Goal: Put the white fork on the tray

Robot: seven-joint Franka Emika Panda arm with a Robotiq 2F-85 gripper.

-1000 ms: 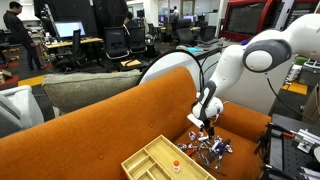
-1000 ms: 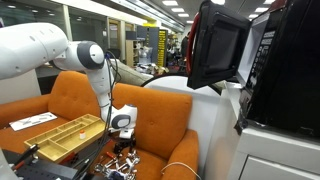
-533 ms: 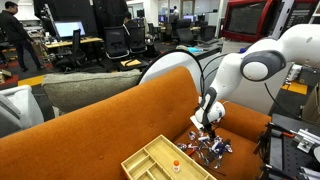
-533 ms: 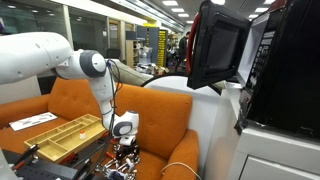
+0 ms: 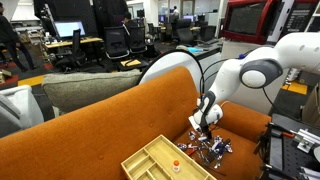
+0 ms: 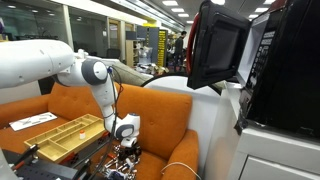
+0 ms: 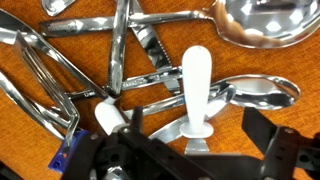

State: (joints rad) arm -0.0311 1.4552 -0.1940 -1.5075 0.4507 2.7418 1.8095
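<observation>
The white fork (image 7: 197,85) shows its white handle among metal cutlery on the orange couch seat. Its lower end runs under my gripper body and is hidden. My gripper (image 7: 195,128) is open and low over the pile, with one dark finger (image 7: 131,120) to the left of the handle and the other to the right, neither touching it. In both exterior views the gripper (image 5: 203,131) (image 6: 125,146) hangs just above the cutlery pile (image 5: 209,149). The light wooden tray (image 5: 158,160) (image 6: 62,131) lies on the seat beside the pile.
Several metal spoons (image 7: 262,22), knives and forks (image 7: 40,80) lie crossed around the white handle. The couch back (image 5: 110,115) rises behind the tray. A dark frame with cables (image 6: 60,165) stands in front of the couch. A microwave oven (image 6: 215,45) stands nearby.
The arm has bent further and the gripper has come down closer to the cutlery pile. The tray and cutlery have not moved.
</observation>
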